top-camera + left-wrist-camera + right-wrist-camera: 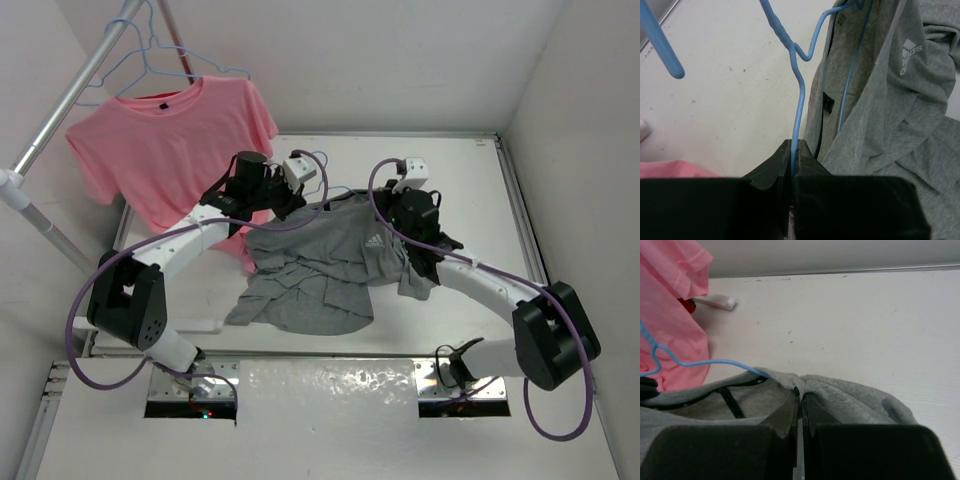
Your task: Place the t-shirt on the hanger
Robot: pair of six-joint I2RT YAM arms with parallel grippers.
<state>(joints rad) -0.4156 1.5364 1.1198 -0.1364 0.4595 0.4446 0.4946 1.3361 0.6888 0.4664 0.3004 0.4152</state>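
Note:
The grey t-shirt (320, 265) with a white chest logo (376, 241) hangs bunched between my two grippers above the table. My left gripper (283, 195) is shut on the pale-blue wire hanger (801, 95), pinching its wire just below the hook; one hanger arm runs inside the shirt's neck (850, 90). My right gripper (415, 215) is shut on the t-shirt's neckline (805, 382), with the hanger wire (715, 362) entering the collar just left of it. The dark neck label (828, 103) shows inside the collar.
A pink t-shirt (170, 140) hangs on another blue hanger (150, 55) from a metal rack (70, 95) at the back left, close to my left arm. White walls enclose the table (470, 200) at the back and the right.

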